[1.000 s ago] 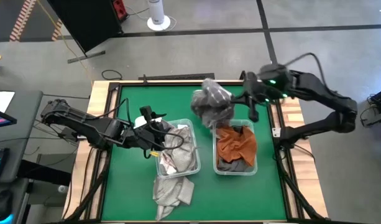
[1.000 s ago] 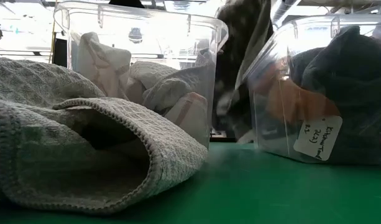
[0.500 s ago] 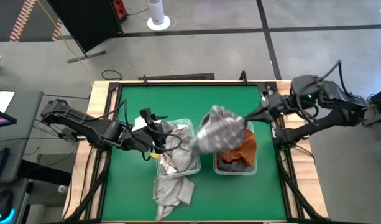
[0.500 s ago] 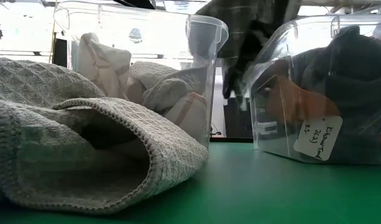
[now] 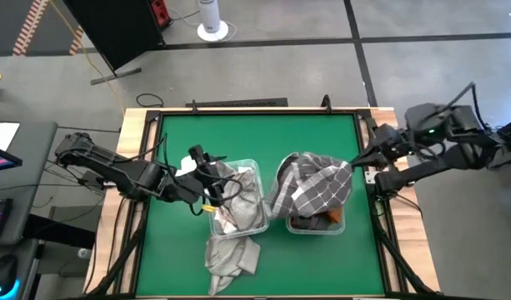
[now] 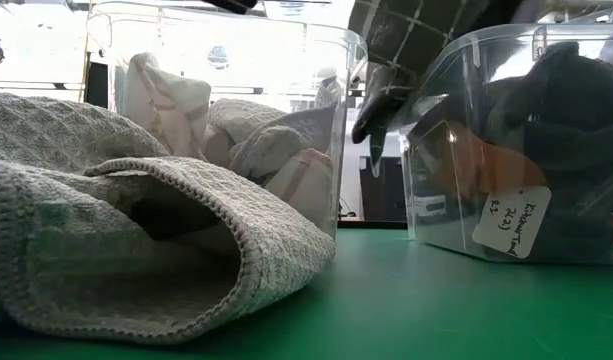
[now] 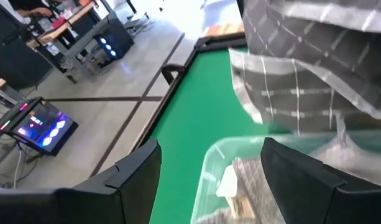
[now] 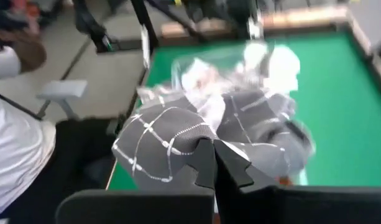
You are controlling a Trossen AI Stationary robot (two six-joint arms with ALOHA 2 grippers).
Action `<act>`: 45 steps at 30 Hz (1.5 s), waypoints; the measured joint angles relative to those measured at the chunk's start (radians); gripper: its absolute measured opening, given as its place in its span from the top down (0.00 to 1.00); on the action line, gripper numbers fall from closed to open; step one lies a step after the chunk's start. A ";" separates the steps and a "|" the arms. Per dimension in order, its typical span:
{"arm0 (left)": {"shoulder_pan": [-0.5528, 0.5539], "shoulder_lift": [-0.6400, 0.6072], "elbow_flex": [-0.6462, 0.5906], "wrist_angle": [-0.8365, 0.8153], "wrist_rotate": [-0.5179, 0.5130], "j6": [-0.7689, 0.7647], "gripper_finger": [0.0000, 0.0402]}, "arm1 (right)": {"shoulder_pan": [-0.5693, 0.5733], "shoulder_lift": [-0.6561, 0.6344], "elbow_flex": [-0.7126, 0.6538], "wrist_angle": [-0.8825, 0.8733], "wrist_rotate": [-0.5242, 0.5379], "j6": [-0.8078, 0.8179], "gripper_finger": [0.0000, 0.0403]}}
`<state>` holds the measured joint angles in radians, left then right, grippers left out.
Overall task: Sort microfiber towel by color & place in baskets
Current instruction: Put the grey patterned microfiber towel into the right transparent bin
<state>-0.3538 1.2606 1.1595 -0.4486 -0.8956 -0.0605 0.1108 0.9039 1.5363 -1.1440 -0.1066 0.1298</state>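
A grey checked towel [image 5: 312, 185] is spread over the right clear basket [image 5: 318, 231], which holds an orange towel [image 5: 333, 217] and dark cloth. My right gripper [image 5: 358, 161], at that basket's right far corner, is shut on the checked towel. The left clear basket [image 5: 263, 225] holds pale towels [image 5: 238, 196]. My left gripper [image 5: 201, 179] hovers open at the left basket's left side, touching nothing. In the left wrist view its fingers [image 7: 140, 180] frame the basket's rim [image 7: 209, 155]. A beige waffle towel [image 5: 230, 254] lies rumpled on the table, near of the left basket. My right gripper [image 8: 214, 165] pinches an edge of the checked towel [image 8: 206, 144] between its two shut fingers, coming slanting down from the table's right. The cloth fans out from the fingers across the right basket. Its far-left part [image 6: 391, 95] hangs over the basket's left rim, clear of the table.
The table's raised wooden rim [image 5: 380, 150] lies right beside my right gripper. In the low view the beige waffle towel [image 6: 136, 230] fills the near left foreground. Open green felt [image 5: 238, 137] lies on the far side of both baskets.
My right gripper has moved toward the table's right and near edges and slightly upward, staying shut on the checked towel. The towel, first bunched up and lifted over the far middle of the table, has swung over and spread out across the right basket.
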 joint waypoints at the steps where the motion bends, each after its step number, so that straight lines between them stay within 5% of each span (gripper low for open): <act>1: 0.004 0.000 0.000 0.016 0.000 0.012 0.34 | 0.000 0.012 -0.002 -0.023 0.000 0.021 0.96; 15: 0.041 0.000 0.000 0.108 0.000 0.049 0.34 | -0.053 0.257 -0.138 -0.134 0.003 0.055 0.96; 19: 0.041 0.000 0.000 0.108 0.000 0.032 0.34 | -0.090 0.334 -0.217 -0.108 0.103 0.039 0.94; 27: 0.015 0.000 0.000 0.103 0.000 0.027 0.34 | -0.132 0.464 -0.346 -0.086 0.133 -0.010 0.77; 38: 0.014 0.000 0.000 0.101 0.000 0.026 0.34 | -0.022 0.577 -0.352 0.064 0.133 -0.008 0.50; 45: 0.014 0.000 0.000 0.098 0.000 0.016 0.34 | 0.034 0.727 -0.350 0.117 0.133 -0.003 0.44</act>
<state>-0.3393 1.2610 1.1595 -0.3506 -0.8955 -0.0441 0.1447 1.6314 1.1863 -1.0274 0.0262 0.1272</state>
